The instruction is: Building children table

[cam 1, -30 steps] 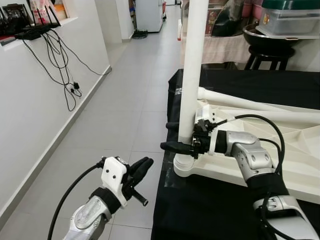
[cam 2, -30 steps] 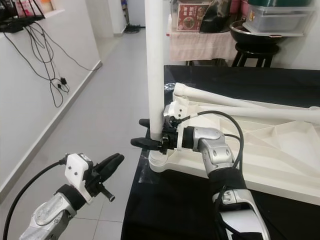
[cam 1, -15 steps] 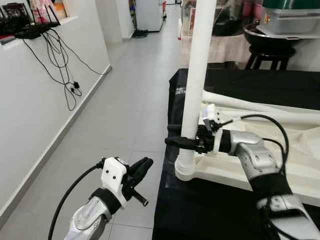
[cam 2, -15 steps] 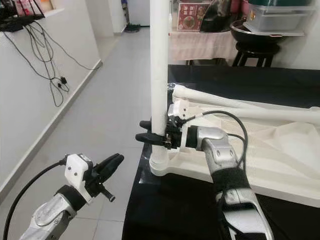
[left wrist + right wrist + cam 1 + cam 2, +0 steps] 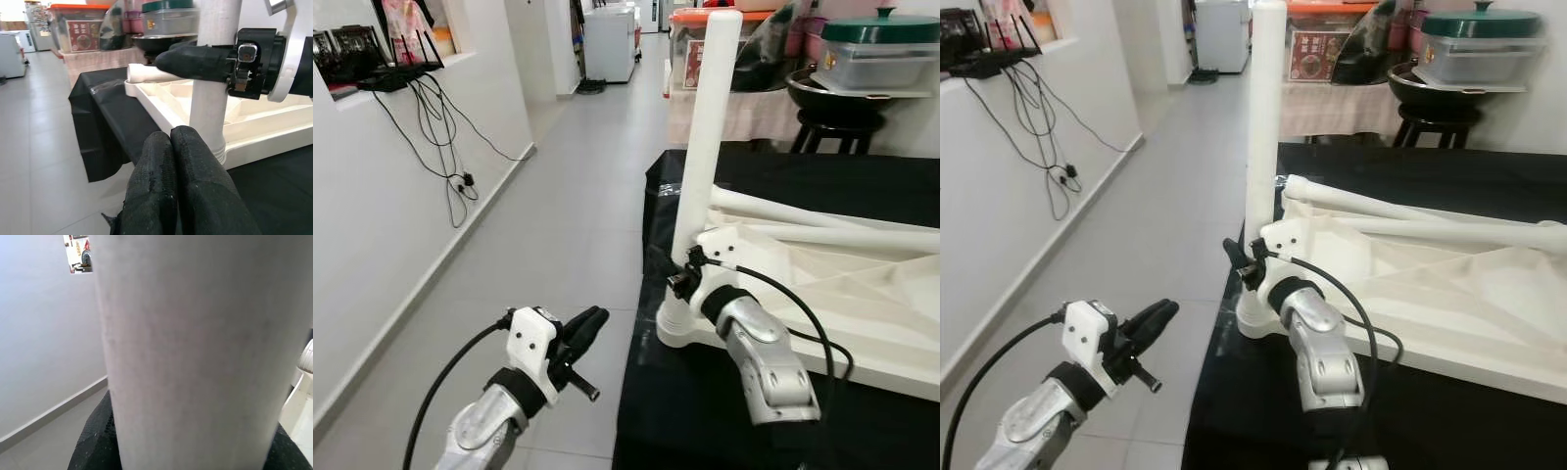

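Right pincer (image 5: 677,276) clamped around upright white leg (image 5: 705,147), low down, just above its socket at corner of overturned white tabletop (image 5: 862,294) on black-draped surface (image 5: 705,411). Left pincer (image 5: 585,326) hovered off to the side over floor, fingers (image 5: 161,196) pressed together, empty.

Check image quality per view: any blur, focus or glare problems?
Eye views: sharp, evenly lit. Left wrist view: own fingers soft, table leg and right hand in focus. Right wrist view: the leg sits too close, a blurred white surface.
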